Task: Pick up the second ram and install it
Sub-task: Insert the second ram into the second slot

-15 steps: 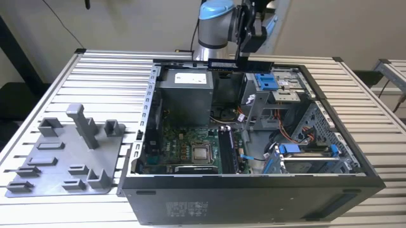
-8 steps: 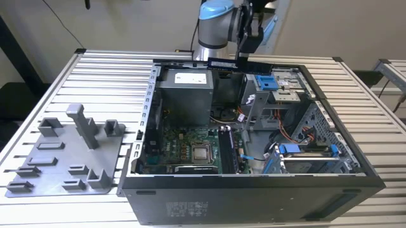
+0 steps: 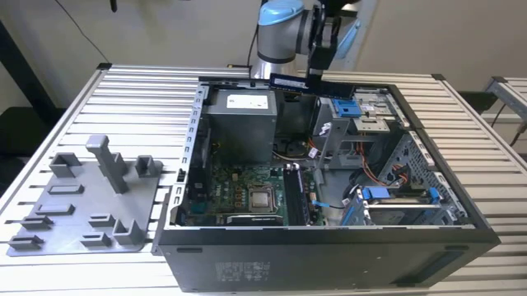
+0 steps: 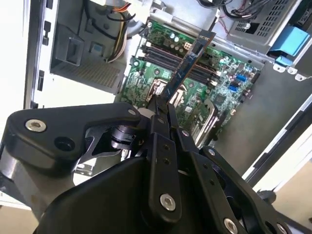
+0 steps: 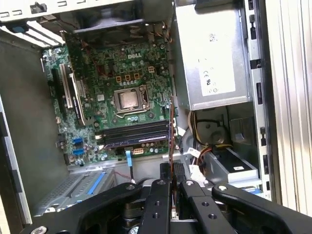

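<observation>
The second ram, a thin blue strip with black chips, hangs level above the back of the open computer case. My gripper is shut on its middle from above. In the second wrist view the ram sticks out from between the black fingers over the green motherboard. The first wrist view has the ram edge-on, above the row of black memory slots beside the processor. The ram is well clear of the slots.
A grey fixture plate with upright posts lies on the slatted table at the exterior view's left. Inside the case are the silver power supply, blue-tabbed drive bays and loose cables. The case walls stand around the motherboard.
</observation>
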You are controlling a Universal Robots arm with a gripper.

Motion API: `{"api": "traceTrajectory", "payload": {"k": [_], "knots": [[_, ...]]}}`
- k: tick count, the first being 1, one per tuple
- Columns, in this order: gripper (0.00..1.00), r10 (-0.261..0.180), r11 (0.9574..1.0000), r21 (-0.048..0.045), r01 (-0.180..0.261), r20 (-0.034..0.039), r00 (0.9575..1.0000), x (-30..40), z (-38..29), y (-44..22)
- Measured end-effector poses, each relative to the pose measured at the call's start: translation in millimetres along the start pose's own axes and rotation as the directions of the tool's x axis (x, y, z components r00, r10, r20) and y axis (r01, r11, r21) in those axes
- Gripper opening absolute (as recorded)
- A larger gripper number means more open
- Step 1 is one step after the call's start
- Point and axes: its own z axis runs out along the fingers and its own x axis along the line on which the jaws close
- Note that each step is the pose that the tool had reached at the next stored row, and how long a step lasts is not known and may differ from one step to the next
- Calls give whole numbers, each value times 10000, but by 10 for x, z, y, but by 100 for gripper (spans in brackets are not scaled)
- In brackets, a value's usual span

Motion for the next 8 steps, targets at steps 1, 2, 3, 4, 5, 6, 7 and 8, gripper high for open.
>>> {"api": "traceTrajectory", "payload": {"k": [1,2,3,4,5,6,7,8], "knots": [[14,146,9999,0,-146,-2,9999,0,1,0],[14,266,9996,-1,-266,-3,9996,0,1,0],[14,375,9993,-1,-375,-4,9993,0,2,-1],[14,503,9987,-1,-503,-6,9987,0,3,-1],[14,628,9980,-1,-628,-6,9980,0,4,-1],[14,726,9974,-1,-726,-8,9974,0,4,-2],[14,825,9966,-1,-825,-9,9966,0,4,-3],[14,935,9956,-1,-935,-10,9956,-1,6,-3]]}}
